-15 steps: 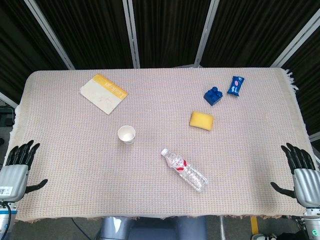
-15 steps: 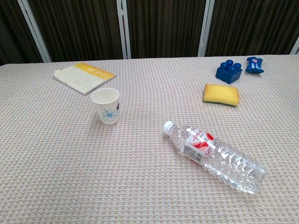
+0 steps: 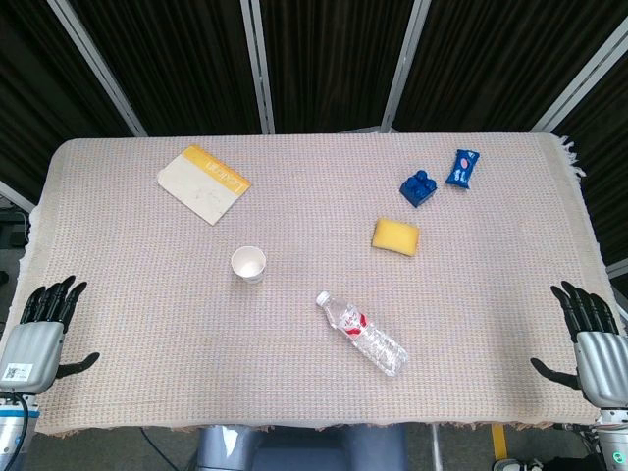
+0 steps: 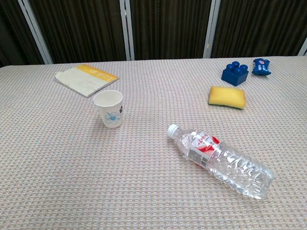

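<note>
Matt woven tablecloth [image 3: 147,294], glossy clear plastic bottle [image 3: 362,333], paper cup [image 3: 248,264]

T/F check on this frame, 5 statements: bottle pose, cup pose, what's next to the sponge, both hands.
1. The water bottle stands upright. False: it lies on its side, cap toward the paper cup.
2. The paper cup stands upright, mouth up. True.
3. The left hand holds the cup. False: it holds nothing, fingers apart, at the near left edge of the table.
4. The yellow sponge lies nearer the robot than the blue block. True.
5. The right hand rests on the booklet. False: it is empty at the near right edge; the booklet lies far left.
</note>
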